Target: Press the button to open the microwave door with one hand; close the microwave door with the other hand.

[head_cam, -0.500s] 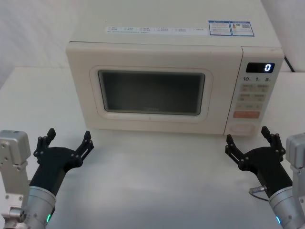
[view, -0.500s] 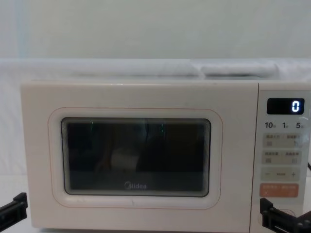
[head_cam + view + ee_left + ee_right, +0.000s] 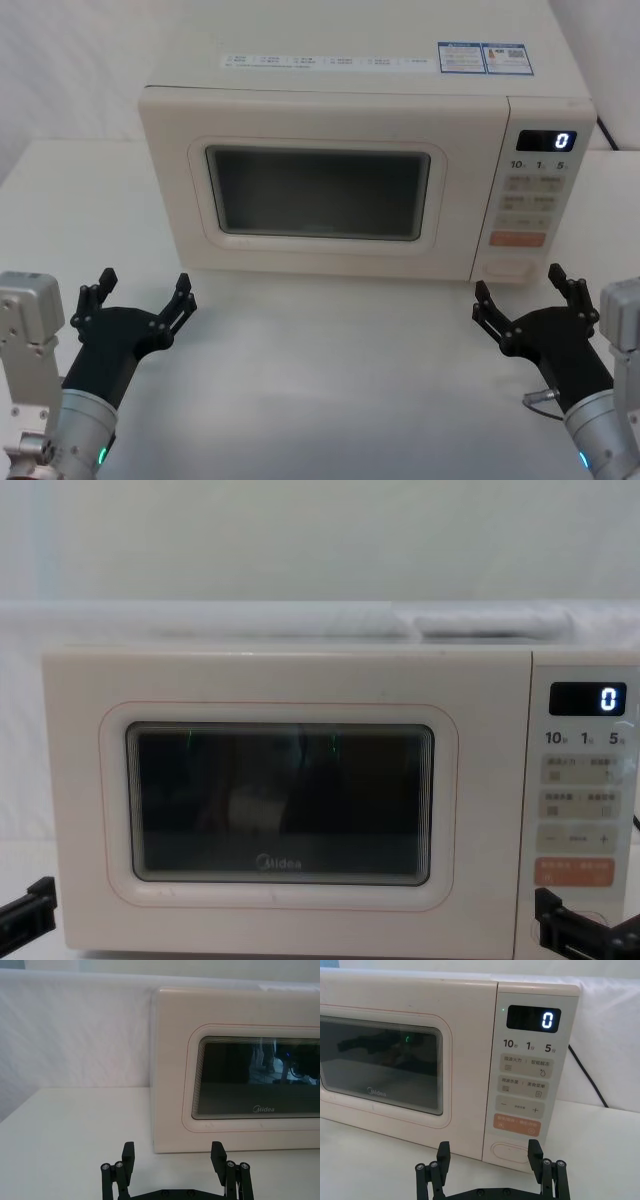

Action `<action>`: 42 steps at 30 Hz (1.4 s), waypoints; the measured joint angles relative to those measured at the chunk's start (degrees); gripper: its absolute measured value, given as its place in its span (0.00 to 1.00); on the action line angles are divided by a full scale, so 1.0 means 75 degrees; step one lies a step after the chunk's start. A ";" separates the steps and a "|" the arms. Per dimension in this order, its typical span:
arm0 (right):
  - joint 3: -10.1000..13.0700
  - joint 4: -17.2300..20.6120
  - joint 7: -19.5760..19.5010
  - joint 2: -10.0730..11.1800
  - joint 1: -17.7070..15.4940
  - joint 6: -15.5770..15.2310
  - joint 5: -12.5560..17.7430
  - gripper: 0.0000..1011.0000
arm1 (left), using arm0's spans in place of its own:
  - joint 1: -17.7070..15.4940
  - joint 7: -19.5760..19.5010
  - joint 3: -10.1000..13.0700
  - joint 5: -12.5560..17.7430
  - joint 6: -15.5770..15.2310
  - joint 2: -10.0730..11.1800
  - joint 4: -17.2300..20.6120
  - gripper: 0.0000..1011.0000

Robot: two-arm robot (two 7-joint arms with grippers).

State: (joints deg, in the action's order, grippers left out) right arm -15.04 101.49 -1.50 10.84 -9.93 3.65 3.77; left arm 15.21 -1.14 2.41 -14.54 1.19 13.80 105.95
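The cream microwave stands at the back of the white table with its door (image 3: 320, 190) (image 3: 280, 800) (image 3: 235, 1080) (image 3: 395, 1060) flush with the body, closed. The wide pill-shaped button (image 3: 509, 268) (image 3: 511, 1151) sits lowest on the control panel, under the orange key. My right gripper (image 3: 523, 292) (image 3: 489, 1157) is open, hovering a short way in front of the button and apart from it. My left gripper (image 3: 142, 294) (image 3: 172, 1157) is open in front of the microwave's left lower corner, holding nothing.
The control panel (image 3: 536, 195) shows a lit "0" display. A black power cord (image 3: 587, 1077) runs off behind the microwave's right side. Bare white table (image 3: 330, 380) lies between the two grippers and to the left of the oven.
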 joint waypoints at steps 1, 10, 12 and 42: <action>0.0000 0.0000 -0.0001 0.0000 0.0000 0.0000 0.0000 0.99 | 0.0000 0.0000 0.0000 0.0000 0.0000 0.0000 0.0000 0.99; 0.0000 0.0000 0.0000 0.0000 0.0000 0.0000 0.0000 0.99 | 0.0000 0.0000 0.0000 -0.0001 0.0000 0.0000 0.0000 0.99; 0.0000 0.0000 0.0000 0.0000 0.0000 0.0000 0.0000 0.99 | 0.0000 0.0000 0.0000 0.0000 0.0000 0.0000 0.0000 0.99; 0.0000 0.0000 0.0000 0.0000 0.0000 0.0000 0.0000 0.81 | 0.0000 0.0000 0.0000 -0.0001 0.0000 0.0000 0.0000 0.99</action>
State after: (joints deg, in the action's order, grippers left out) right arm -15.04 101.49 -1.50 10.84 -9.93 3.65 3.78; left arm 15.21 -1.14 2.41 -14.54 1.19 13.81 105.95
